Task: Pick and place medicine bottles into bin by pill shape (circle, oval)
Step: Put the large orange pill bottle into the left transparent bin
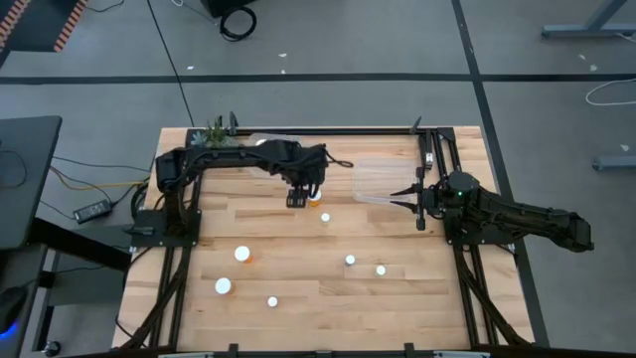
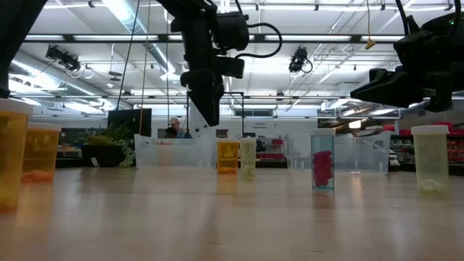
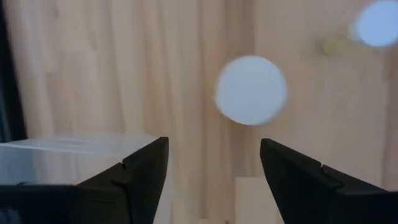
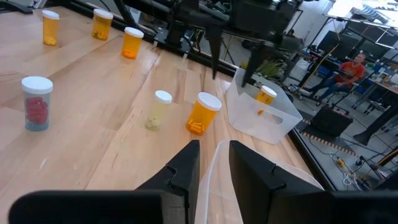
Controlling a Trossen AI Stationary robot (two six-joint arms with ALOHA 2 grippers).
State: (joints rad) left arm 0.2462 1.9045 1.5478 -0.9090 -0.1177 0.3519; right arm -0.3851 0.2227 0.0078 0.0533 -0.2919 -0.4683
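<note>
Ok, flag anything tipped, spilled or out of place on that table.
Nothing stands out. Every medicine bottle in view stands upright with its cap on, and nothing is spilled on the table.

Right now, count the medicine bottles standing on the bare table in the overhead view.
7 bottles: one beside the left gripper, one just right of that, three lower left, two lower right. The bins may hide more.
</note>
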